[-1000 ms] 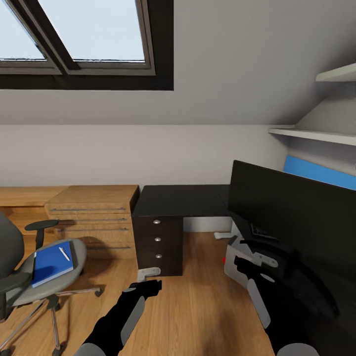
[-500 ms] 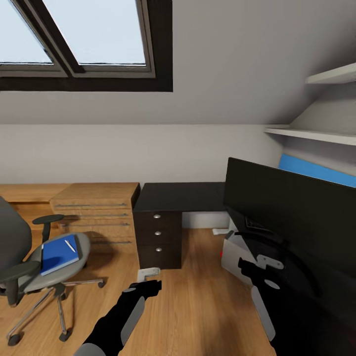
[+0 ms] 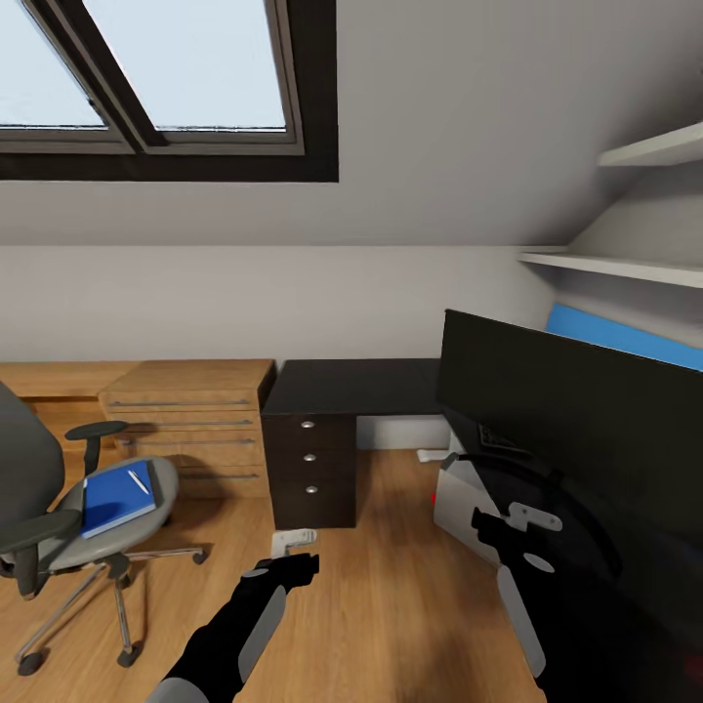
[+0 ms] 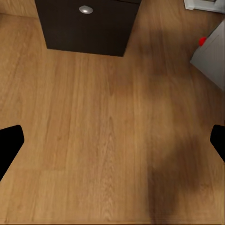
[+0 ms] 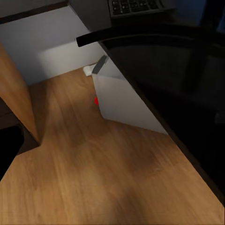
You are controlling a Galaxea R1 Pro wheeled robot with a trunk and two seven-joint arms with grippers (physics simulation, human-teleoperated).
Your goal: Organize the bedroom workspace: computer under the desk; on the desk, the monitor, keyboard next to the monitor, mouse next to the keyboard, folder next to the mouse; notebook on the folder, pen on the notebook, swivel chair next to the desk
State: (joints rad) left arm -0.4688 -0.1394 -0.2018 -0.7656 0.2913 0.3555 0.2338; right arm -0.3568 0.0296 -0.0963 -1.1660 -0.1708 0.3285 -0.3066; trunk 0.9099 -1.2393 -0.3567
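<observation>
As seen from the head camera: one swivel chair (image 3: 59,517) on the wood floor (image 3: 391,605), bearing one blue folder or notebook (image 3: 115,497) with one pen (image 3: 140,481) on top; one dark desk (image 3: 351,388) with three drawers; one monitor (image 3: 576,420) at right; one grey computer (image 3: 459,503) on the floor beside it. Left gripper (image 3: 293,566): open; right gripper (image 3: 513,527): finger state cannot be told. Left wrist view: two dark fingers (image 4: 9,145) wide apart, nothing between. Right wrist view: one keyboard (image 5: 136,5); finger state unclear.
</observation>
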